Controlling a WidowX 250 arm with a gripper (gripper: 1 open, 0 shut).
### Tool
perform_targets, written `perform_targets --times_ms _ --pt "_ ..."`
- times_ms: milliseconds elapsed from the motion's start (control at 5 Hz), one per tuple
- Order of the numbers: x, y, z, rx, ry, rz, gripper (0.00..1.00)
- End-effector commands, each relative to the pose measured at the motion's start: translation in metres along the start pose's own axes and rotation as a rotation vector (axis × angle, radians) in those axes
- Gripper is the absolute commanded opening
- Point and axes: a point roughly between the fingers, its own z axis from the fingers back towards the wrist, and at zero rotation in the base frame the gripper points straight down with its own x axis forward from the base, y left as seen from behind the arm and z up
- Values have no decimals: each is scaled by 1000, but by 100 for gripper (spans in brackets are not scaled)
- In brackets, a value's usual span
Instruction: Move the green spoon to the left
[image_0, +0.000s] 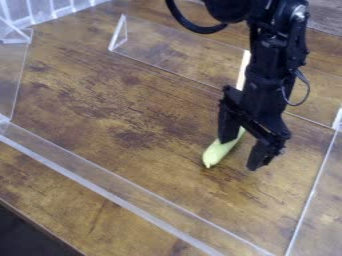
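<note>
The green spoon (218, 151) lies on the wooden table, its thick yellow-green handle pointing toward the lower left. Its upper end, with the bowl, is hidden behind the gripper. My black gripper (246, 146) points straight down over that upper end and stands open, one finger (229, 132) on the left of the spoon and the other finger (262, 154) on the right. The fingertips sit close to the tabletop, astride the spoon. I cannot tell whether they touch it.
Clear acrylic walls (134, 205) fence the wooden table (107, 100) along the front, left and right. A small clear triangular stand (118, 32) is at the back. Open wood lies left of the spoon.
</note>
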Motion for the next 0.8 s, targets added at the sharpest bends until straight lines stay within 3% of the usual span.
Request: perform_targets --times_ms 0,200,400,600 --pt "8 -1 -11 6 -18 19 100" --pt "6 2 -3 5 -11 98 0" --pt "2 10 3 7 -11 196 0" --pt "-2 16 9 0 -7 163 100"
